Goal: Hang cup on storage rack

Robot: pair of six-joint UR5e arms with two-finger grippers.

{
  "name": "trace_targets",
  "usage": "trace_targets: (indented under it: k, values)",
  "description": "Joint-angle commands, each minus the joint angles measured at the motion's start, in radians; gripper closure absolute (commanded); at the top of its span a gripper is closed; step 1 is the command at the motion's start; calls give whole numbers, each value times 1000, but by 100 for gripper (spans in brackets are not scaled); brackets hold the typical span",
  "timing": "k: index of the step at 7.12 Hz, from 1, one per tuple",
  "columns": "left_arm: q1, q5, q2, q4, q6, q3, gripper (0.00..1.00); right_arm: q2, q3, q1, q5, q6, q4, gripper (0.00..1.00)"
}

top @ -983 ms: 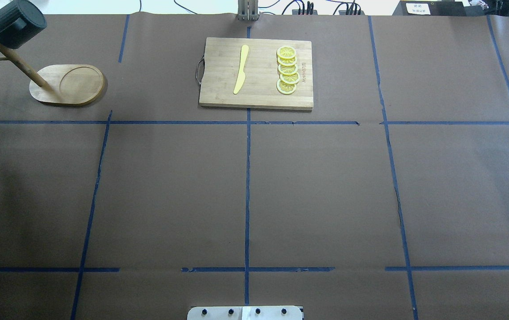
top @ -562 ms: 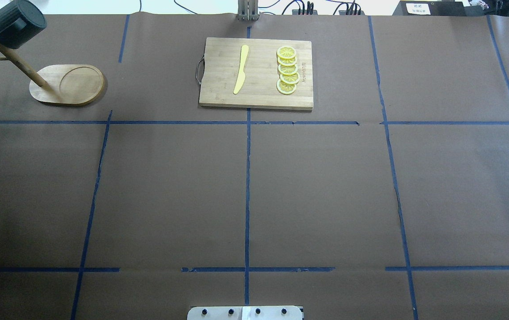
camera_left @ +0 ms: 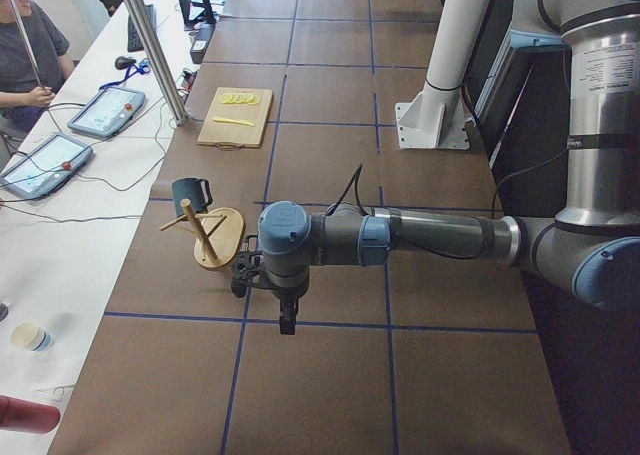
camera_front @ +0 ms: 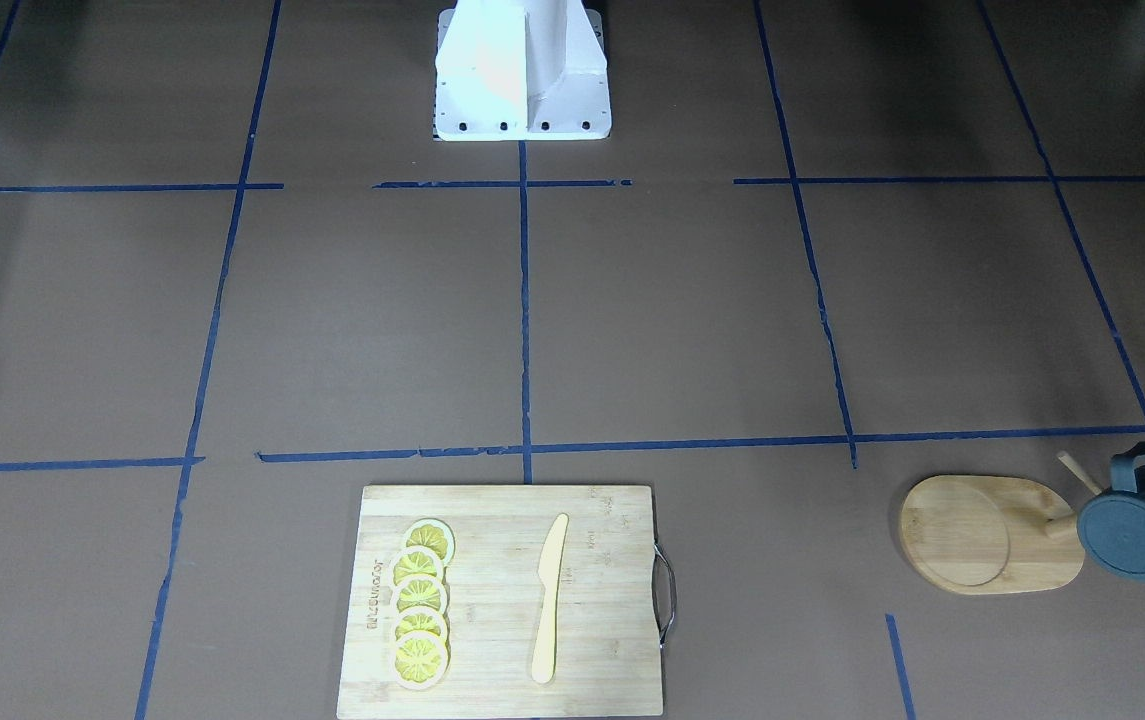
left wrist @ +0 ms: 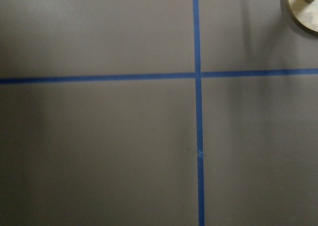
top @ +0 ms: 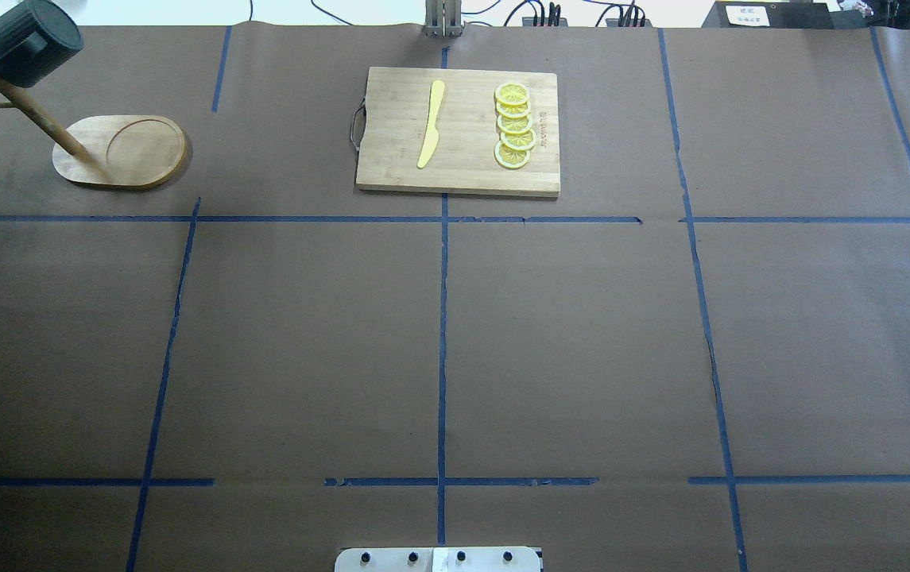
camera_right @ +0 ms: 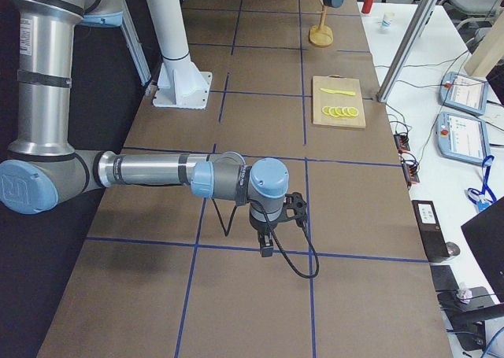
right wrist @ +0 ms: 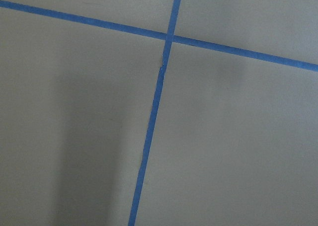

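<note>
Over at the far left corner of the table in my overhead view, the cup [top: 21,44] hangs on the rack [top: 121,151], up on one of the thin pegs near the top of the leaning post, clear of the tabletop and with nothing gripping it. From the front-facing camera I see its flat bottom turned toward the lens, ribbed side showing, handle uppermost against the peg, and the cup [camera_front: 1142,525] sits just beside the oval base of the rack [camera_front: 982,540], whose round recess is bare. Along the table's far edge, near the middle, a cutting board [top: 462,179] carries a yellow knife [top: 431,123] and a row of lemon slices [top: 513,125], well apart from the rack. My left gripper [camera_left: 283,305] shows only from the side camera, held high over the brown cover at the end of an outstretched arm, near the rack but not touching it; I cannot tell whether its jaws are apart or together. Its wrist camera looks straight down on crossing blue tape, with a sliver of the rack's base [left wrist: 303,12] at the top right corner. My right gripper [camera_right: 266,236] likewise shows only from the side, high over the tape lines at the opposite end, far from the cup, and I cannot tell how its jaws stand either.
</note>
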Motion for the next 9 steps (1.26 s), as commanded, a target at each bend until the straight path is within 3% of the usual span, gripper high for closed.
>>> trace_targets:
  k: [1,9]
  values:
    - [1,-5,18,2,1,-15,0,0,-6,0,3,-1,0,1]
    - [3,-1,64,-78,3,-53,0,5,-9,0,2,35,2,0]
